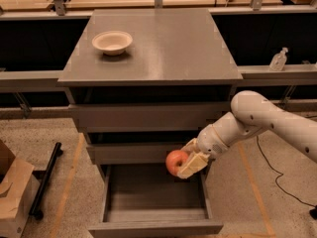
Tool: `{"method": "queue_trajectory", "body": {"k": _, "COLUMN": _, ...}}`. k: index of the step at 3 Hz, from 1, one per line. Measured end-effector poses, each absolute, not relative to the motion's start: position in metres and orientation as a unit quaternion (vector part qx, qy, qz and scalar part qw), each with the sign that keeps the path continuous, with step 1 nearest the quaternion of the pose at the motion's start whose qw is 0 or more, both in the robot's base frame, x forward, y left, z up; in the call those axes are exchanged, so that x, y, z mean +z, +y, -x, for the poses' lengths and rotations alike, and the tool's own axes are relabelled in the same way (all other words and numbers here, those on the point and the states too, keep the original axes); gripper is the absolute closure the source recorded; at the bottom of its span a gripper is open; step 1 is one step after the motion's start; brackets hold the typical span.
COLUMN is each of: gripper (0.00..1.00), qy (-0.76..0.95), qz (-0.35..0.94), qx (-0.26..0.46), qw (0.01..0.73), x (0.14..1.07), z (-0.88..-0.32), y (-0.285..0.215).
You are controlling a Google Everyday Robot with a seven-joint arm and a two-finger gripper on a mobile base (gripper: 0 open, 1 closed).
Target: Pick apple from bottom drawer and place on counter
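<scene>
My gripper [184, 163] is shut on the apple [175, 162], a small red-orange fruit, and holds it in the air above the right part of the open bottom drawer [153, 202]. The apple hangs level with the front of the middle drawer [133, 153]. The bottom drawer is pulled out and its grey inside shows nothing in it. The counter [168, 48], the flat grey top of the drawer unit, lies well above the gripper. My white arm [257, 120] reaches in from the right.
A white bowl [112, 42] stands on the counter's back left. A clear bottle [278, 59] stands on the ledge to the right. A cardboard box [12, 192] and a black bar [44, 180] lie on the floor at left. A cable [267, 170] runs at right.
</scene>
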State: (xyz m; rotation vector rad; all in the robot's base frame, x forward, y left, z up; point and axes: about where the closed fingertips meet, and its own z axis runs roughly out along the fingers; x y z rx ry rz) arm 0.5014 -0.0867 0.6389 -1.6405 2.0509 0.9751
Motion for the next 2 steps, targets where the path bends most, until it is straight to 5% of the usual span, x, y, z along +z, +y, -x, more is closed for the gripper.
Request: {"method": "queue_trajectory", "body": {"k": 2, "gripper": 1.0, "qy": 0.733, "qz": 0.585, "qx": 0.296, "qw": 0.179, "x": 0.682, "z": -0.519, "y": -0.1}}
